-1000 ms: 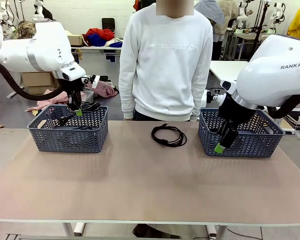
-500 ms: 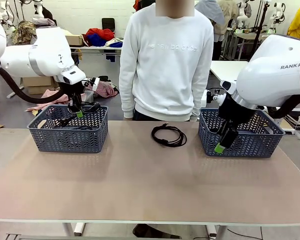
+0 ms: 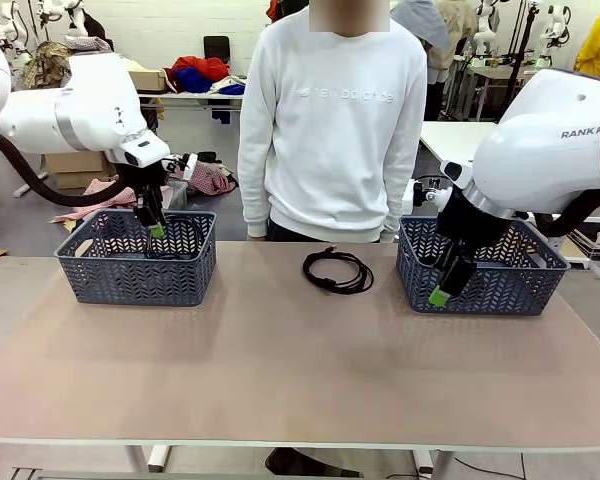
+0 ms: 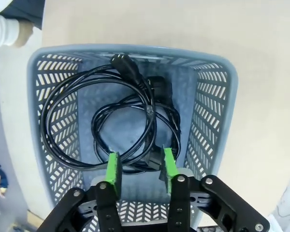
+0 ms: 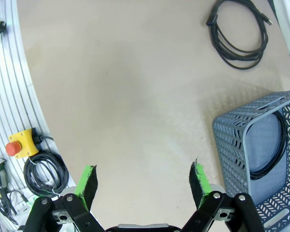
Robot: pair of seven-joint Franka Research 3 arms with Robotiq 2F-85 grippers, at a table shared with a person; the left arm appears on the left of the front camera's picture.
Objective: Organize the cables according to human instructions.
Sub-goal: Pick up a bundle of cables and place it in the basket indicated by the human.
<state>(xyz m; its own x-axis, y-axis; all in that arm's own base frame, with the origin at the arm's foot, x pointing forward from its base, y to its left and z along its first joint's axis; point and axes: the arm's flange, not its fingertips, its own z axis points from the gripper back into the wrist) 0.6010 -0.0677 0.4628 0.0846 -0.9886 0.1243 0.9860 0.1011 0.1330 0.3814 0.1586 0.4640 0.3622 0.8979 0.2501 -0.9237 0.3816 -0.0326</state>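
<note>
One coiled black cable [image 3: 337, 270] lies on the table in front of the person, also seen as a cable [image 5: 239, 36] in the right wrist view. Coiled cables [image 4: 122, 61] with chunky plugs rest on the floor of the left blue basket [image 3: 130, 275], whose rim [image 4: 135, 50] frames them. My left gripper [image 3: 156, 226] hangs over that basket, and the left gripper [image 4: 140, 166] is open, with nothing between its pads. The right gripper [image 3: 442, 290] hangs open and empty beside the right basket [image 3: 500, 290]. Its wrist view shows the right gripper [image 5: 143, 181] spread wide and a cable [image 5: 282, 145] inside that basket [image 5: 232, 154].
A person in a white sweatshirt [image 3: 330, 120] stands at the far edge, arms down. A yellow emergency-stop box [image 5: 21, 142] and a spare cord bundle [image 5: 43, 171] sit off the table's edge. Bare tabletop stretches across the middle and front.
My left gripper has opened and let go of a cable, which dropped from above the rim into the left basket. The right arm has not moved.
</note>
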